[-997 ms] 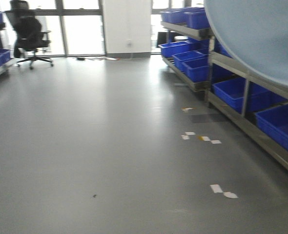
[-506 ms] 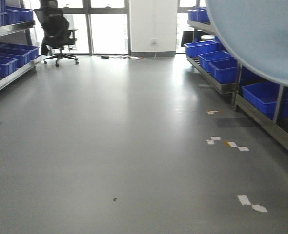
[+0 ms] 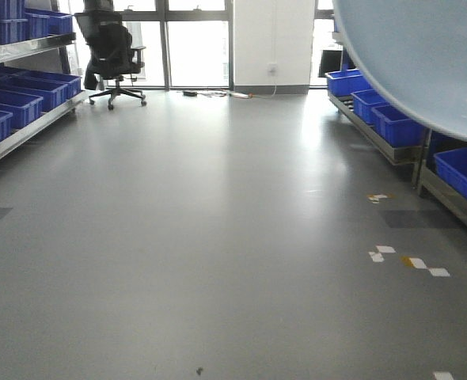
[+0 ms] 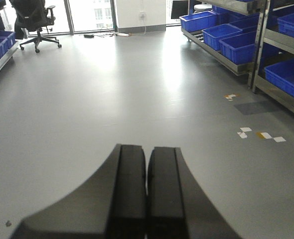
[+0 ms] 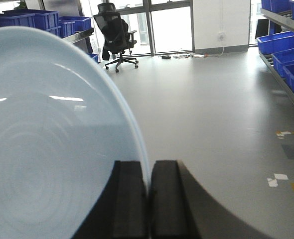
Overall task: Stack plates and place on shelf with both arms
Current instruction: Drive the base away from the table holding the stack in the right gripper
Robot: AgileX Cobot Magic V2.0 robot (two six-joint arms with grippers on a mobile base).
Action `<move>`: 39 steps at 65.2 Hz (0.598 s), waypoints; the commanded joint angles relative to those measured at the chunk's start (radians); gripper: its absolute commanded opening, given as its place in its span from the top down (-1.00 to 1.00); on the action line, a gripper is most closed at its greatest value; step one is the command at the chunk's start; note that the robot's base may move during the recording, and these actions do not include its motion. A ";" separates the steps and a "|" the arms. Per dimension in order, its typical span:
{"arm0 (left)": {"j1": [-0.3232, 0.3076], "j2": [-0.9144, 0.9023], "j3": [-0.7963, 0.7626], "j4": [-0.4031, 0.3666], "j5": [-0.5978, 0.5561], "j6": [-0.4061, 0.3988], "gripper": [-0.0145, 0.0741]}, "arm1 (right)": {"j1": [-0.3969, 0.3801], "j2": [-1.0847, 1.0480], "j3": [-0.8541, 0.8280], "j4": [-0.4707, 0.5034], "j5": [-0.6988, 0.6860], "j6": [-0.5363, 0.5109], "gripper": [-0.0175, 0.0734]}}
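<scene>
Left pincer (image 4: 147,152) matte black, two broad flat fingers (image 4: 129,189) flaring at the base, right pincer (image 5: 150,169) alike

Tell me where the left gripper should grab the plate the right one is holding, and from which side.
Grip the plate by its thin rim, on the free edge away from the right gripper, coming in edge-on. It is wide and shallow, so probably only the rim fits between fingers. The left gripper is shut and must open first.

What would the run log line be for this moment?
left gripper: shut, empty | right gripper: shut on plate rim
</scene>
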 commanded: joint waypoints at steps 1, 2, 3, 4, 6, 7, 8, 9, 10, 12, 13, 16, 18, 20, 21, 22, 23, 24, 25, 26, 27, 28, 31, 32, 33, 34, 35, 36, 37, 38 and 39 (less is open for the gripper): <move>0.000 0.009 -0.030 -0.001 -0.093 -0.011 0.49 | -0.004 0.005 -0.031 0.002 -0.101 -0.005 0.49; 0.000 0.009 -0.030 -0.001 -0.093 -0.011 0.49 | -0.004 0.005 -0.031 0.002 -0.101 -0.005 0.49; 0.000 0.009 -0.030 -0.001 -0.093 -0.011 0.49 | -0.004 0.005 -0.031 0.002 -0.101 -0.005 0.49; 0.000 0.009 -0.030 -0.001 -0.093 -0.011 0.49 | -0.004 0.005 -0.031 0.002 -0.101 -0.005 0.49; 0.000 0.009 -0.030 -0.001 -0.093 -0.011 0.49 | -0.004 0.005 -0.031 0.002 -0.101 -0.005 0.49; 0.000 0.009 -0.030 -0.001 -0.093 -0.011 0.49 | -0.004 0.005 -0.031 0.002 -0.101 -0.005 0.49; 0.000 0.009 -0.030 -0.001 -0.093 -0.011 0.49 | -0.004 0.005 -0.031 0.002 -0.101 -0.005 0.49; 0.000 0.009 -0.030 -0.001 -0.093 -0.011 0.49 | -0.004 0.005 -0.031 0.002 -0.101 -0.005 0.49; 0.000 0.009 -0.030 -0.001 -0.093 -0.011 0.49 | -0.004 0.005 -0.031 0.002 -0.101 -0.005 0.49; 0.000 0.009 -0.030 -0.001 -0.093 -0.011 0.49 | -0.004 0.005 -0.031 0.002 -0.101 -0.005 0.49; 0.000 0.009 -0.030 -0.001 -0.093 -0.011 0.49 | -0.004 0.005 -0.031 0.002 -0.101 -0.005 0.49; 0.000 0.009 -0.030 -0.001 -0.093 -0.011 0.49 | -0.004 0.005 -0.031 0.002 -0.101 -0.005 0.49; 0.000 0.009 -0.030 -0.001 -0.093 -0.011 0.49 | -0.004 0.005 -0.031 0.002 -0.101 -0.005 0.49; 0.000 0.009 -0.030 -0.001 -0.093 -0.011 0.49 | -0.004 0.005 -0.031 0.002 -0.101 -0.005 0.49; 0.000 0.009 -0.030 -0.001 -0.093 -0.011 0.49 | -0.004 0.005 -0.031 0.002 -0.101 -0.005 0.49; 0.000 0.009 -0.030 -0.001 -0.093 -0.011 0.49 | -0.004 0.005 -0.031 0.002 -0.101 -0.005 0.49; 0.000 0.009 -0.030 -0.001 -0.093 -0.011 0.49 | -0.004 0.005 -0.031 0.002 -0.101 -0.005 0.49; 0.000 0.009 -0.030 -0.001 -0.093 -0.011 0.49 | -0.004 0.005 -0.031 0.002 -0.100 -0.005 0.49; 0.000 0.009 -0.030 -0.001 -0.093 -0.011 0.49 | -0.004 0.005 -0.031 0.002 -0.100 -0.005 0.49; 0.000 0.009 -0.030 -0.001 -0.093 -0.011 0.49 | -0.004 0.005 -0.031 0.002 -0.100 -0.005 0.49; 0.000 0.009 -0.030 -0.001 -0.093 -0.011 0.49 | -0.004 0.005 -0.031 0.002 -0.100 -0.005 0.49; 0.000 0.009 -0.030 -0.001 -0.093 -0.011 0.49 | -0.004 0.005 -0.031 0.002 -0.100 -0.005 0.49; 0.000 0.009 -0.030 -0.001 -0.093 -0.011 0.49 | -0.004 0.005 -0.031 0.002 -0.100 -0.005 0.49; 0.000 0.009 -0.030 -0.001 -0.093 -0.011 0.49 | -0.004 0.005 -0.031 0.002 -0.100 -0.005 0.49; 0.000 0.009 -0.030 -0.001 -0.093 -0.011 0.49 | -0.004 0.005 -0.031 0.002 -0.100 -0.005 0.49; 0.000 0.009 -0.030 -0.001 -0.093 -0.011 0.49 | -0.004 0.005 -0.031 0.002 -0.100 -0.005 0.49; 0.000 0.009 -0.030 -0.001 -0.093 -0.011 0.49 | -0.004 0.005 -0.031 0.002 -0.100 -0.005 0.49; 0.000 0.009 -0.030 -0.001 -0.093 -0.011 0.49 | -0.004 0.005 -0.031 0.002 -0.100 -0.005 0.49; 0.000 0.009 -0.030 -0.001 -0.093 -0.011 0.49 | -0.004 0.005 -0.031 0.002 -0.100 -0.005 0.49; 0.000 0.009 -0.030 -0.001 -0.093 -0.011 0.49 | -0.004 0.005 -0.031 0.002 -0.100 -0.005 0.49; 0.000 0.009 -0.030 -0.001 -0.093 -0.011 0.49 | -0.004 0.005 -0.031 0.002 -0.100 -0.005 0.49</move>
